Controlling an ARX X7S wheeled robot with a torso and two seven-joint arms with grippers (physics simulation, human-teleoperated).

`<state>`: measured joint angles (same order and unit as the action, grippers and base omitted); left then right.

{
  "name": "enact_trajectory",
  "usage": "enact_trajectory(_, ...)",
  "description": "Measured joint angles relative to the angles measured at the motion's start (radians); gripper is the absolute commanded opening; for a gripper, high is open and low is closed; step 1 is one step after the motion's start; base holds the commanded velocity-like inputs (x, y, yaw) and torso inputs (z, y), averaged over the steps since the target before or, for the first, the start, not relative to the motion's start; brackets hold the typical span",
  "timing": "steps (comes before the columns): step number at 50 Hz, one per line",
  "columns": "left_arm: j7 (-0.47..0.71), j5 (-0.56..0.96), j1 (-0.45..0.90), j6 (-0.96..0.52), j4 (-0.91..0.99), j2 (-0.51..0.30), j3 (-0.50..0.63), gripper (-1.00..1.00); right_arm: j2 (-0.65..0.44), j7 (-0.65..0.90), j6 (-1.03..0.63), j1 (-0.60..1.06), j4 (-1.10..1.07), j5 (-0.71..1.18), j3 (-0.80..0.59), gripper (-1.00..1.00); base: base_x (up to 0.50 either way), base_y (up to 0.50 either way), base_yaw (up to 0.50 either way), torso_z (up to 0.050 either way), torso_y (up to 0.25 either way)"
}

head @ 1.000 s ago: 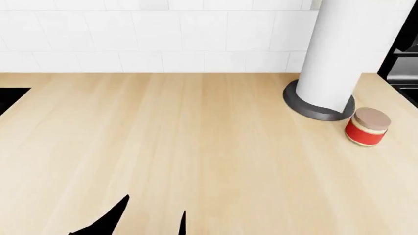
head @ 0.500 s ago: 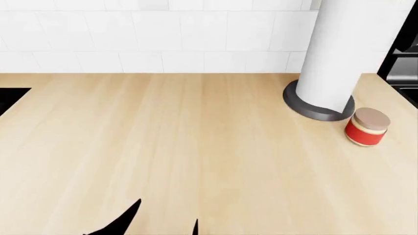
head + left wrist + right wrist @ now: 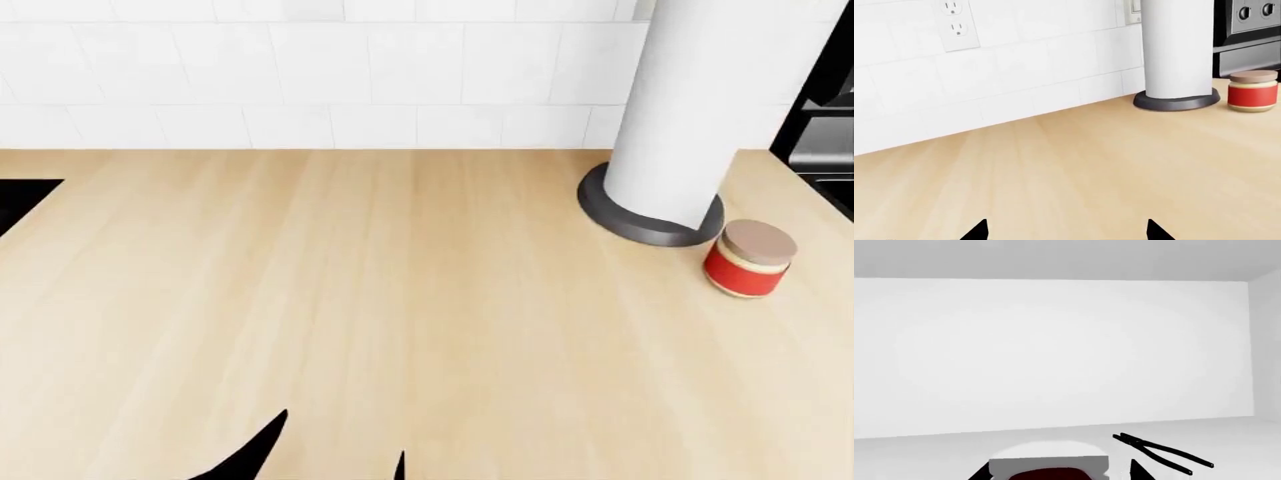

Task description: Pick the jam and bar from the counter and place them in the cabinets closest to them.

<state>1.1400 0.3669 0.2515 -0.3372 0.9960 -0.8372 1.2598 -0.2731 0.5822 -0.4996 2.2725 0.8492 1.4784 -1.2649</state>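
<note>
The jam (image 3: 1049, 460), a dark-red jar with a white lid, shows only in the right wrist view, inside a pale grey cabinet. My right gripper (image 3: 1061, 469) is shut on it, one black finger on each side of the jar. The bar is out of view. Low over the near part of the beige counter (image 3: 400, 300) hangs my left gripper (image 3: 327, 462), open and holding nothing. In the left wrist view its gripper (image 3: 1066, 231) shows two wide-apart tips with bare counter (image 3: 1087, 165) between them.
A tall white paper-towel roll (image 3: 687, 110) on a dark base stands at the back right, with a squat tan-lidded red jar (image 3: 749, 260) beside it. A black appliance (image 3: 830, 140) borders the right edge. A black tool (image 3: 1164, 456) lies on the cabinet floor.
In the head view my left gripper has shifted a little to the right and back toward me. The objects on the counter have not moved.
</note>
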Motion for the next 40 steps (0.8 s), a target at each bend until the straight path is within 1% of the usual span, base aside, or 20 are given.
enact_trajectory(11, 0.001, -0.008, -0.003, 0.015, -0.004, -0.004, 0.008, 1.00, -0.054, 0.047, 0.135, -0.015, -0.088, 0.093, -0.046, 1.00, 0.00, 0.00, 0.00, 0.000, 0.000)
enact_trajectory(24, 0.006, -0.021, -0.003, 0.018, 0.004, -0.007, 0.019, 1.00, -0.108, 0.129, 0.016, -0.003, -0.209, 0.136, -0.012, 1.00, 0.00, 0.00, 0.00, 0.000, 0.000)
enact_trajectory(27, 0.008, -0.023, -0.002, 0.018, 0.006, -0.008, 0.022, 1.00, -0.118, 0.141, 0.029, -0.005, -0.230, 0.150, -0.015, 1.00, 0.00, 0.00, 0.00, 0.000, 0.000)
enact_trajectory(40, 0.015, -0.029, 0.002, 0.026, 0.009, -0.012, 0.034, 1.00, -0.169, 0.216, -0.068, -0.017, -0.362, 0.163, 0.041, 1.00, 0.00, 0.00, 0.00, 0.000, 0.000)
